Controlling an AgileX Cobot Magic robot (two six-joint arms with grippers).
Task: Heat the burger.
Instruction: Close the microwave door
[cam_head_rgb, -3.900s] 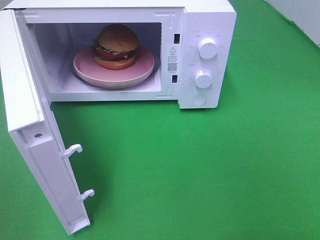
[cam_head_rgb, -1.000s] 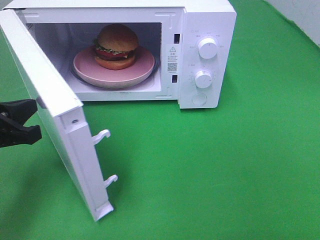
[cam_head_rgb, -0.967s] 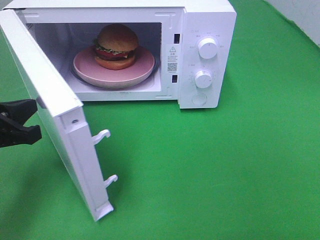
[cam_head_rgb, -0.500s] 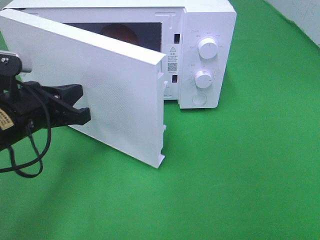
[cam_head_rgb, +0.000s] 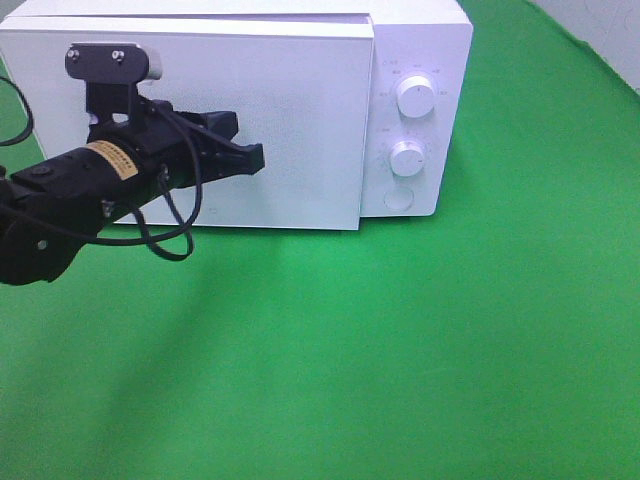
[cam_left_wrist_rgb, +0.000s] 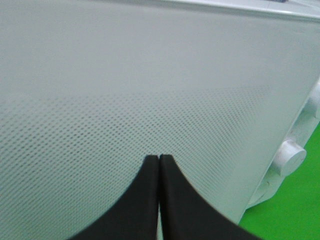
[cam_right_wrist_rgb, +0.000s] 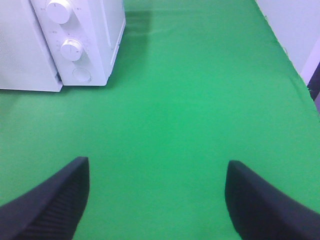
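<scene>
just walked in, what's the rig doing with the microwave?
The left pincer, shut, has its tips against the front of the microwave door, which is not quite closed. The right pincer hangs open over the green cloth, away from the microwave. Neither pincer is at the two knobs. The burger is not in view.

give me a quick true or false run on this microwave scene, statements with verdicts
1. The microwave door stands wide open. False: it is only slightly ajar.
2. The left claw is shut, tips pointing at the door. True.
3. The right claw grips the burger. False: it is open above the green cloth, empty.
4. The burger is out of sight. True.
5. The panel beside the door carries an upper knob and a lower knob. True.
</scene>
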